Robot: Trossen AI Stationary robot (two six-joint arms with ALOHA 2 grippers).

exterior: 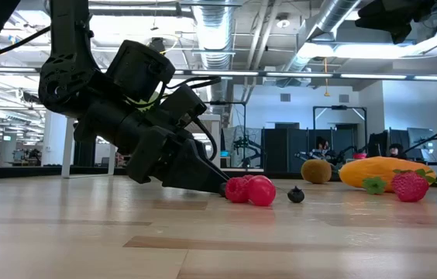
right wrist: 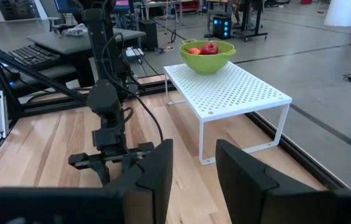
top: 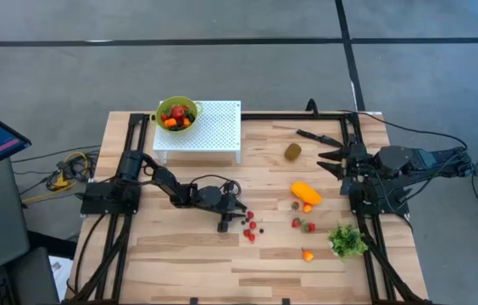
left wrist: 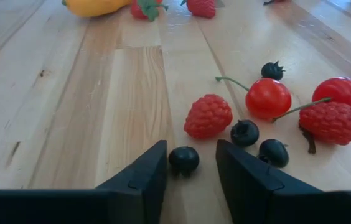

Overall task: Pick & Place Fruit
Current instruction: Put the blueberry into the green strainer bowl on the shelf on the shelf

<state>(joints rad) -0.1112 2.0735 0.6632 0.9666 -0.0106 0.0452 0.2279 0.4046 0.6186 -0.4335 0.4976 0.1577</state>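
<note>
My left gripper (left wrist: 191, 149) is open and low over the table, at the near-left edge of a berry cluster (top: 249, 227). Its fingertips stand on either side of a dark blueberry (left wrist: 183, 160) that rests on the wood, with a gap showing on one side. Just beyond lie a raspberry (left wrist: 208, 116), a red cherry tomato (left wrist: 268, 98), more blueberries and a second raspberry (left wrist: 330, 122). The elongated orange fruit (top: 305, 192) and the kiwi-like oval (top: 293, 152) lie farther right. My right gripper (top: 332, 158) waits open at the table's right side.
A green bowl (top: 177, 113) holding fruit stands on a white perforated rack (top: 209, 127) at the far left. Strawberries (top: 302, 224), a small orange piece (top: 307, 254), a green leafy bunch (top: 347, 241) and a black knife (top: 315, 135) lie to the right. Bare wood lies near the front edge.
</note>
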